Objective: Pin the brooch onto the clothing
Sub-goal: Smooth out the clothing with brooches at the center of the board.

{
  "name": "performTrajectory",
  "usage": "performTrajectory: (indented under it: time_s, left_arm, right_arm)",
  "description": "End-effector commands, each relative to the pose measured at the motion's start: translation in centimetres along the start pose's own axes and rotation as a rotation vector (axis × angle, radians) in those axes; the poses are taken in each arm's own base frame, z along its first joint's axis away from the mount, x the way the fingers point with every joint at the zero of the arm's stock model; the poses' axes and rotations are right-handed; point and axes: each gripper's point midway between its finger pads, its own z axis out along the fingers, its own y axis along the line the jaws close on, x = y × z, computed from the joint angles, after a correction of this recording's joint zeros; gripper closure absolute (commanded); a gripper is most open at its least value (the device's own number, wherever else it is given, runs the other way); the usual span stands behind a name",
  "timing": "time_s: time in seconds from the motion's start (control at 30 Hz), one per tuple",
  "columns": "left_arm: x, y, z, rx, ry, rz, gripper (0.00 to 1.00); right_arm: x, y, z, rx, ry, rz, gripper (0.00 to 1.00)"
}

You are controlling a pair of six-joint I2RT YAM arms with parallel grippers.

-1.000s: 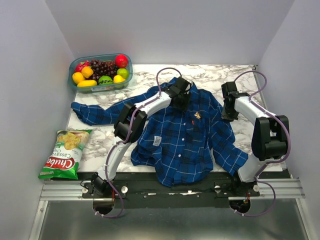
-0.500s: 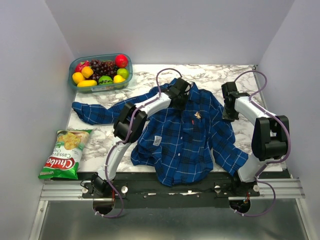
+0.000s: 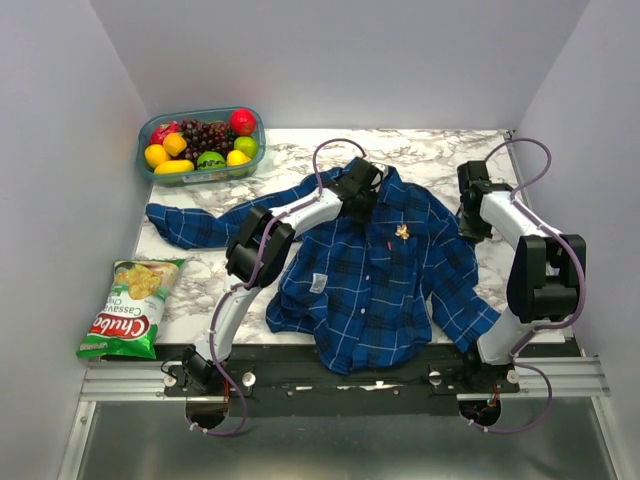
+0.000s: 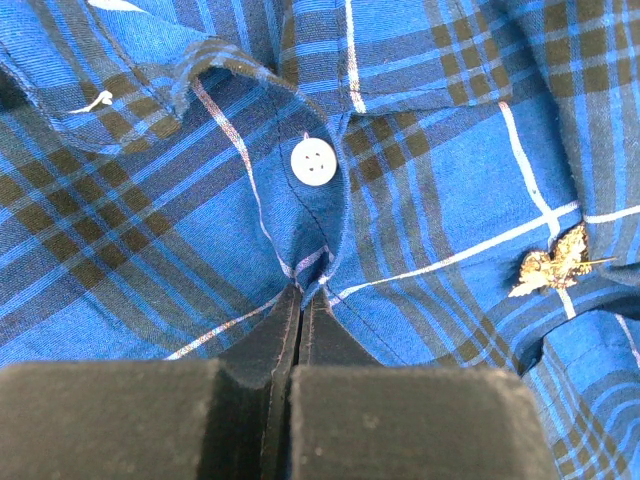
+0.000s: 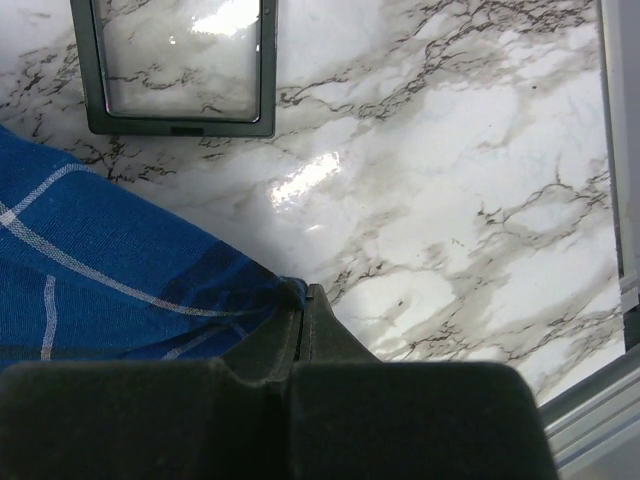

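Since the earlier frame the right arm has swung toward the upper right of the overhead view, drawing that side of the shirt [image 3: 370, 290] with it, so the plaid lies wider across the marble table [image 3: 440, 150]. With the cloth, the brooch [image 3: 402, 232] has slid slightly rightward. The left gripper [image 4: 300, 298], open a second ago, is now pinched shut on a small ridge of shirt fabric just below a white button [image 4: 314, 163] by the collar. In its wrist view the brooch sits on the cloth at the right edge of the frame, apart from the fingers; whether it is fastened cannot be told. The right gripper [image 5: 304, 297] is clamped on the edge of the shirt, bare marble on its right. A small square case [image 5: 175, 60] with a dark rim lies on the table at the upper left of that view, clear of the cloth. At the overhead view's upper left stands a fruit tub [image 3: 200, 145], and a crisp bag [image 3: 130, 305] lies at centre left.
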Motion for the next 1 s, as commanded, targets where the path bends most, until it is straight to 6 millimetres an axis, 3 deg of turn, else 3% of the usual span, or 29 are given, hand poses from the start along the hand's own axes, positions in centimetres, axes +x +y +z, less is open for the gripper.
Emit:
performTrajectory:
  time_s: [0.0, 0.13, 0.27, 0.4, 0.43, 0.5, 0.53, 0.67, 0.77, 0.97]
  left_arm:
    - [5.5, 2.1, 0.6, -0.067, 0.166, 0.01, 1.0]
    - [5.4, 2.1, 0.5, -0.068, 0.161, 0.012, 1.0]
    - [5.6, 2.3, 0.6, -0.073, 0.161, 0.016, 1.0]
    - [5.5, 2.1, 0.6, -0.071, 0.163, 0.023, 1.0]
    - [5.4, 2.1, 0.6, -0.071, 0.16, 0.023, 1.0]
    - [5.4, 2.1, 0.6, -0.07, 0.159, 0.024, 1.0]
    - [5.4, 2.1, 0.6, -0.071, 0.162, 0.024, 1.0]
    - [5.3, 2.0, 0.7, -0.069, 0.159, 0.023, 1.0]
    - [5.4, 1.9, 0.8, -0.065, 0.163, 0.025, 1.0]
    - [5.3, 1.8, 0.7, -0.064, 0.161, 0.029, 1.0]
  right_arm:
    - [-1.2, -2.9, -0.2, 0.127, -0.022, -0.027, 0.99]
    - [-1.4, -4.4, 0.5, 0.18, -0.011, -0.019, 0.99]
    - [-1.5, -3.3, 0.2, 0.116, -0.006, -0.021, 0.99]
    - [-1.9, -2.8, -1.9, 0.061, -0.051, -0.016, 0.59]
    - [-2.2, -1.4, -3.6, 0.013, -0.096, -0.039, 0.53]
    - [-2.2, -0.3, -5.1, -0.027, -0.136, -0.065, 0.43]
    - [-2.1, 1.0, -6.5, -0.071, -0.166, -0.091, 0.41]
    - [-0.8, 5.5, -8.5, -0.206, -0.178, -0.153, 0.41]
    - [0.6, 9.2, -9.3, -0.293, -0.163, -0.217, 0.42]
    - [3.3, 13.8, -7.5, -0.344, -0.072, -0.288, 0.47]
